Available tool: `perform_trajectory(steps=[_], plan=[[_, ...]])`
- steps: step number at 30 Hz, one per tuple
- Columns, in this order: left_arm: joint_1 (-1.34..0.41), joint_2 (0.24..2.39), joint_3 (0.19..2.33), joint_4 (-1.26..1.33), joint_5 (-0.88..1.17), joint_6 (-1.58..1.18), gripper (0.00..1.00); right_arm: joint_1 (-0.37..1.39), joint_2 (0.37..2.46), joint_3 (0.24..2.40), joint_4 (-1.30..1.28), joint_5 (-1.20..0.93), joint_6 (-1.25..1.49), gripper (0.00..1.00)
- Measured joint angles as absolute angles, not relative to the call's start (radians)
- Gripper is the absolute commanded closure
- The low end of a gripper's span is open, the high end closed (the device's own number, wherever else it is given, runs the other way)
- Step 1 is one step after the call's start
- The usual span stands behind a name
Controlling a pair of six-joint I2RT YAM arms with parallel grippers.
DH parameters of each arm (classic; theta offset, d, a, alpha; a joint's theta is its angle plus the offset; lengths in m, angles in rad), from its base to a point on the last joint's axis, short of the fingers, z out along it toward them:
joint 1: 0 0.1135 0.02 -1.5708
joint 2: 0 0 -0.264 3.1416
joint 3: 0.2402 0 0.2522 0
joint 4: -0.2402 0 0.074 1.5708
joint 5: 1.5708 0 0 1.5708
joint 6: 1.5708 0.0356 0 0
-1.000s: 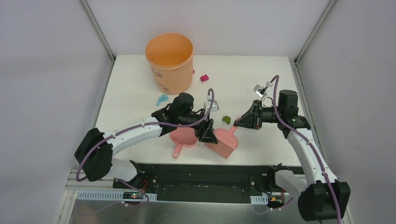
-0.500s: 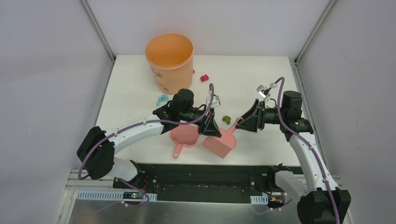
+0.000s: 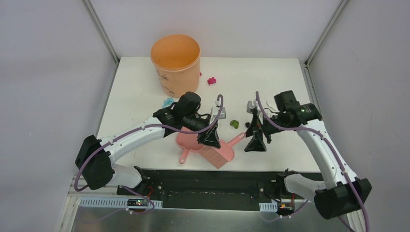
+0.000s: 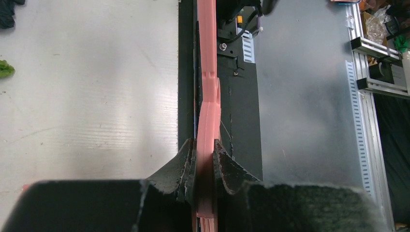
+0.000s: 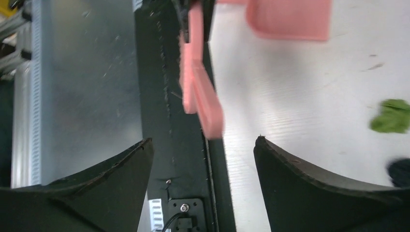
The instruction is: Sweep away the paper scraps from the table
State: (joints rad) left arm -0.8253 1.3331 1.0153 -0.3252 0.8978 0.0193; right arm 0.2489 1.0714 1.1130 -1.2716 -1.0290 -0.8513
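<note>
pink hand brush [image 3: 220,153] sat pinched edge-on in the left claw [image 3: 211,141], which was shut tight on it near the front edge of the bench [image 3: 275,82]. the right claw [image 3: 255,146] gaped wide and empty beside the brush handle. a green paper scrap [image 3: 234,124] lay between both claws, and a magenta scrap [image 3: 211,80] lay well beyond the left claw.

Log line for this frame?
left gripper: shut on brush | right gripper: open near brush | paper scraps: on table
</note>
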Motion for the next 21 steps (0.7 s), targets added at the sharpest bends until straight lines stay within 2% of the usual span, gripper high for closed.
perform_trajectory(steps=[3,7,21], plan=[[-0.825,1.358,1.021,-0.331,0.905,0.019,1.0,0.333,1.137,1.116,-1.297,-1.001,-0.86,0.25],[-0.826,1.38,1.021,-0.336,0.92,0.018,1.0,0.347,1.174,1.141,-1.304,-1.007,-0.854,0.27],[-0.832,1.395,1.022,-0.336,0.945,0.014,1.0,0.371,1.236,1.157,-1.174,-1.09,-0.693,0.54]])
